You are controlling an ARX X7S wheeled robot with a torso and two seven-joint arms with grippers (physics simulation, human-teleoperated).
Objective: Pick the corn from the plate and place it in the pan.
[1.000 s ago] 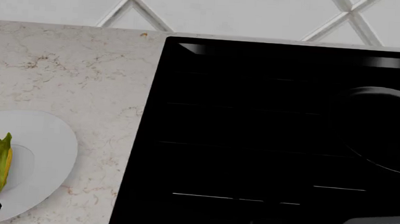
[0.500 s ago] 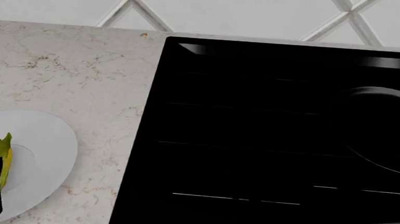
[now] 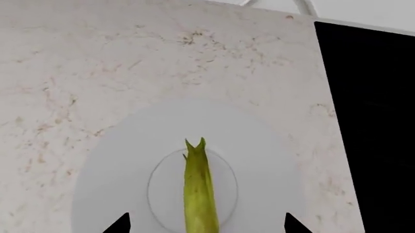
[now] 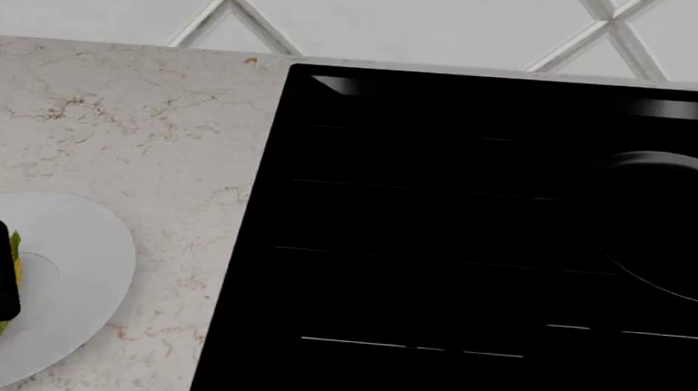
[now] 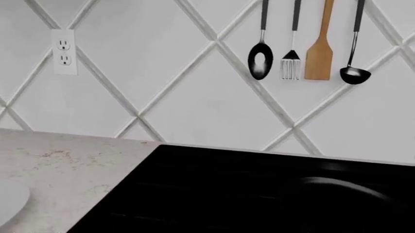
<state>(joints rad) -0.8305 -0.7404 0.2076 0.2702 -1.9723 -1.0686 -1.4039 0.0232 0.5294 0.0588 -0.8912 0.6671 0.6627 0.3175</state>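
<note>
A: Where's the corn (image 3: 199,194)?

B: On the white plate (image 3: 116,160), lying along the shallow ring in its middle, husk tip pointing toward the back wall. Plate sits on the pale stone counter (image 3: 97,63), just left of the black cooktop (image 4: 468,239).

A: Left gripper (image 3: 204,224)?

B: Over the cob. In the wrist view two dark fingertips (image 3: 118,224) stand wide, one on each side, both clear of the corn. No contact visible. Head view shows the gripper as a dark block covering the cob's middle, with the stub end poking out below.

A: Right one?

B: Only a grey sliver of that arm at the lower edge of the head view; fingers not in view, cannot tell their state.

A: The pan (image 4: 674,229)?

B: Far right on the cooktop, cut by the frame edge, black on black, only its greyish rim reads clearly. Well apart from the plate.

A: Risks?

B: My judgement: cob is slender and round, plate is slick. If the fingers close off-centre, one touches first and the cob rolls or skids sideways. Closing too high may pinch only husk, and it slips on the lift. Pressing down too far could tip or shove the plate. Long carry across the cooktop gives a weak hold time to fail, and the pan's rim is hard to judge against the dark glass
</note>
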